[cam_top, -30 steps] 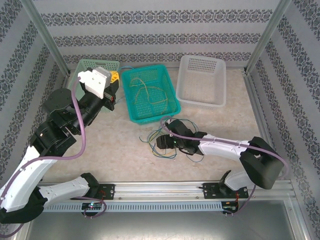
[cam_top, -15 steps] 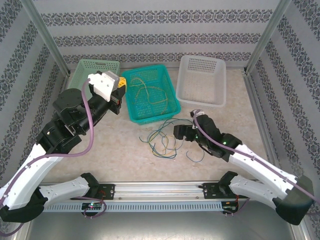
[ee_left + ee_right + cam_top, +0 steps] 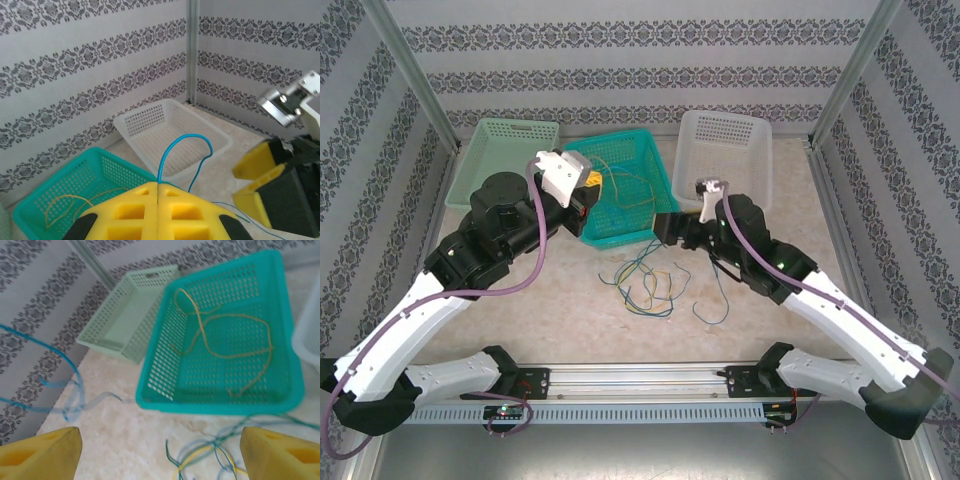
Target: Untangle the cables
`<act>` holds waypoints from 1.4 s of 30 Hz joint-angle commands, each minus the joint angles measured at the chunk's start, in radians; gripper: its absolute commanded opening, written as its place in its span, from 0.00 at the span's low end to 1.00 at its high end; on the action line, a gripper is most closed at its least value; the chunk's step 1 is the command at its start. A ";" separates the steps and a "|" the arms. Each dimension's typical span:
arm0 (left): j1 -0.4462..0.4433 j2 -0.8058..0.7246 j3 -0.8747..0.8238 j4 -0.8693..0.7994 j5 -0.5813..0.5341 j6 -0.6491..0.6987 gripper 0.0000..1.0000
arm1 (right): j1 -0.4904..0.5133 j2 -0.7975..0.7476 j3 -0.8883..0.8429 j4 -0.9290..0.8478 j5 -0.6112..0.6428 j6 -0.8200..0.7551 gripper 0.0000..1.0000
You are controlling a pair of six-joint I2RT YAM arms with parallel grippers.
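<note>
Before the middle basket (image 3: 620,238), most cables (image 3: 645,272)

This was a robot lab's enclosed test cell. Panels (image 3: 620,60) papered in striped damask closed in a marble-look tabletop (image 3: 550,300) beyond and to either side of the jaws, framed by bare aluminium posts (image 3: 415,80). Behind the jaws, an aluminium rail (image 3: 640,375) carried two bolted arm bases (image 3: 505,365). Three plastic sorting baskets (image 3: 505,150) stood by the jaws.
</note>
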 commanded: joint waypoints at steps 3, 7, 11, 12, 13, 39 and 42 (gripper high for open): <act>0.010 -0.024 -0.025 0.035 0.059 -0.057 0.00 | 0.011 0.095 0.092 0.091 -0.043 -0.081 0.84; 0.010 -0.021 -0.035 0.038 0.078 -0.073 0.00 | 0.013 0.159 0.134 0.121 -0.081 -0.088 0.84; 0.010 -0.023 -0.045 0.048 0.082 -0.084 0.00 | 0.015 0.199 0.153 0.127 -0.088 -0.097 0.76; 0.010 -0.024 -0.046 0.048 0.084 -0.085 0.00 | 0.012 0.207 0.157 0.115 -0.073 -0.098 0.71; 0.010 -0.026 -0.045 0.048 0.084 -0.085 0.00 | 0.010 0.215 0.160 0.102 -0.051 -0.100 0.61; 0.030 -0.028 -0.028 -0.228 -0.154 0.052 0.01 | -0.006 0.274 0.334 -0.358 0.672 -0.537 0.15; 0.043 -0.028 -0.029 -0.272 -0.251 0.075 0.01 | -0.006 0.284 0.342 -0.393 0.756 -0.558 0.14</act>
